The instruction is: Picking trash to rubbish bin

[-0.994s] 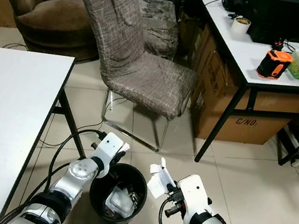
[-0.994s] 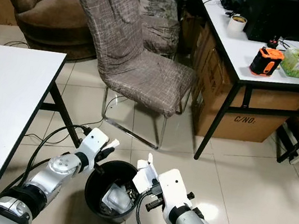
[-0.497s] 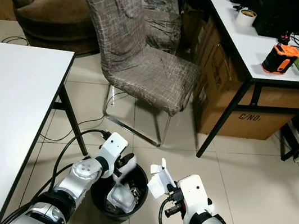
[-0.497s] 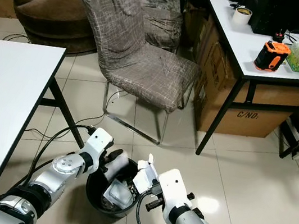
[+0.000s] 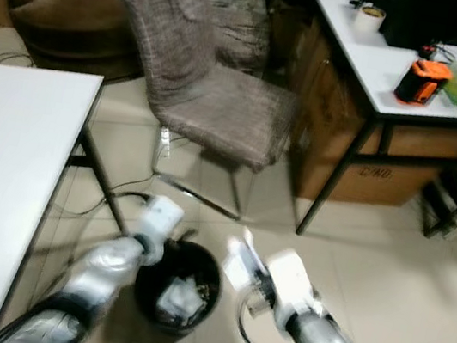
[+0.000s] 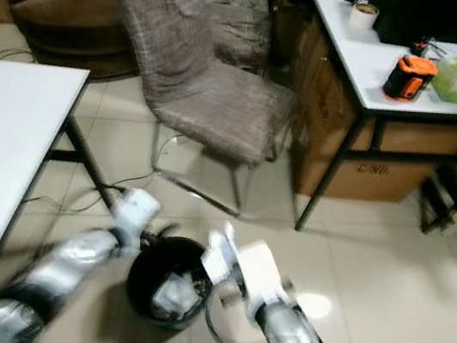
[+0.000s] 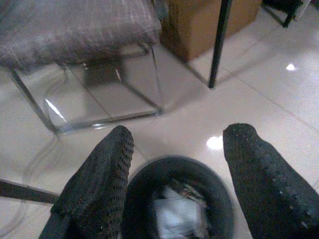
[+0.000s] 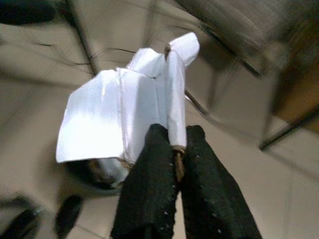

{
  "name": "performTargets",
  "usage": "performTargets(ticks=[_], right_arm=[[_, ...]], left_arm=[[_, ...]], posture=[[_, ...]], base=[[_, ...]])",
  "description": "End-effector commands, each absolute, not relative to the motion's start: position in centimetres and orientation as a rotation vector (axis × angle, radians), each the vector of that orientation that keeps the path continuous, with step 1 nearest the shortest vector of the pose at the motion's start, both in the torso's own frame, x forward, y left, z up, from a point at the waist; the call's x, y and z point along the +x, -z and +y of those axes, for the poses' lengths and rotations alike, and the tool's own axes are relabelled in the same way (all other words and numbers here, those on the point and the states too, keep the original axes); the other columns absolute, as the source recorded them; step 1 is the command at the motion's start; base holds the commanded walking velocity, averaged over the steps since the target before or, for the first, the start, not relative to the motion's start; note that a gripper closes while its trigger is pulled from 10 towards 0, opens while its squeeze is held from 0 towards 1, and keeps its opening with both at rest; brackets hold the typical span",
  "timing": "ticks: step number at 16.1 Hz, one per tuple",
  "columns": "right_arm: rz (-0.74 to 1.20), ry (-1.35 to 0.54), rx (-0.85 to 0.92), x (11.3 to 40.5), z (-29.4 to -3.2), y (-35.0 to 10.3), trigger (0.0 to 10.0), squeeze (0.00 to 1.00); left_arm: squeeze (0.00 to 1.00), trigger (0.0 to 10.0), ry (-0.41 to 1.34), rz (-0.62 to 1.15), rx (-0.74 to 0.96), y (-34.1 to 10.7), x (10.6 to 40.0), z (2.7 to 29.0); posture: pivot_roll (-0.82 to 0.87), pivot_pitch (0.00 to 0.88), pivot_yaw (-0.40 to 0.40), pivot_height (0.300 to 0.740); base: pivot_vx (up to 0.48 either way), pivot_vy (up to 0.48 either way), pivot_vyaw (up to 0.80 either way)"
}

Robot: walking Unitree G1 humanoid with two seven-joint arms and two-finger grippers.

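Item: white paper trash (image 8: 129, 112), creased sheet w/ a folded corner flap. Right end effector (image 8: 175, 164) is clenching it, fingers (image 8: 149, 184) pressed tight together on one narrow edge of the sheet; rest of the sheet is standing out past the fingertips, away from the wrist. Long axis is running roughly in line w/ the fingers, flap end pointing up and outward, broad face turned toward the bin side. In the head views the same sheet (image 5: 238, 260) is sitting ahead of the right wrist, head views are smeared.

Item: rubbish bin (image 5: 178, 284), black, round, on the tiled floor, already holding white scraps (image 7: 172, 218). It is lying to the left of the right end effector and lower, sheet's near edge is close beside the rim but looks not yet over the opening. Judgement: coming move needs a short carry leftward over the rim, then letting go.

Item: left end effector (image 7: 175, 164), released, fingers spread wide w/ nothing between; bin mouth is lying straight ahead of and below its fingertips. Nearer the bin, but carrying nothing.

Nearby: fabric-covered chair (image 5: 195, 79) beyond the bin; bench (image 5: 10, 180) to the left of the left arm.
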State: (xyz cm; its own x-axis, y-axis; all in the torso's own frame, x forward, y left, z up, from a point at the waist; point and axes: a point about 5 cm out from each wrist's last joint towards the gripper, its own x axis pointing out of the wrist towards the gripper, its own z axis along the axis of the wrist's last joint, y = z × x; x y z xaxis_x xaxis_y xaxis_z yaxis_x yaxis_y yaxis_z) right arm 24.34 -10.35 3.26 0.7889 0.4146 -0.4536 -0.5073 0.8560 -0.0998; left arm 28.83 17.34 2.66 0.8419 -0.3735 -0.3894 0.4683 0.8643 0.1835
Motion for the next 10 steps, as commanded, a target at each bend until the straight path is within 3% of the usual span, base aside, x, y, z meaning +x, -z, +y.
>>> performTargets(ticks=[1, 4, 9, 10], right_arm=[[0.456, -0.507, -0.207, 25.7, -10.1, -2.1, 10.0, 0.00], [0.471, -0.615, -0.233, 28.5, -8.4, -1.9, 10.0, 0.00], [0.529, -0.837, -0.297, 29.6, -5.7, -1.7, 10.0, 0.00], [0.540, -0.879, -0.298, 29.6, -5.5, -1.7, 10.0, 0.40]], left_arm=[[0.00, 10.0, 0.429, 0.365, 0.277, -3.2, 26.8, 19.8], [0.00, 10.0, 0.489, 0.339, 0.242, -6.1, 22.4, 22.0], [0.00, 10.0, 0.703, 0.366, 0.194, -10.1, 17.2, 20.0], [0.00, 10.0, 0.707, 0.377, 0.189, -10.4, 17.0, 19.8]], posture=[[-0.02, 0.127, -0.009, 0.740], [0.04, 0.126, -0.035, 0.740], [0.09, 0.120, -0.061, 0.740], [0.10, 0.121, -0.064, 0.740]], base=[[0.000, 0.000, 0.00], [0.000, 0.000, 0.00], [0.000, 0.000, 0.00], [0.000, 0.000, 0.00]])
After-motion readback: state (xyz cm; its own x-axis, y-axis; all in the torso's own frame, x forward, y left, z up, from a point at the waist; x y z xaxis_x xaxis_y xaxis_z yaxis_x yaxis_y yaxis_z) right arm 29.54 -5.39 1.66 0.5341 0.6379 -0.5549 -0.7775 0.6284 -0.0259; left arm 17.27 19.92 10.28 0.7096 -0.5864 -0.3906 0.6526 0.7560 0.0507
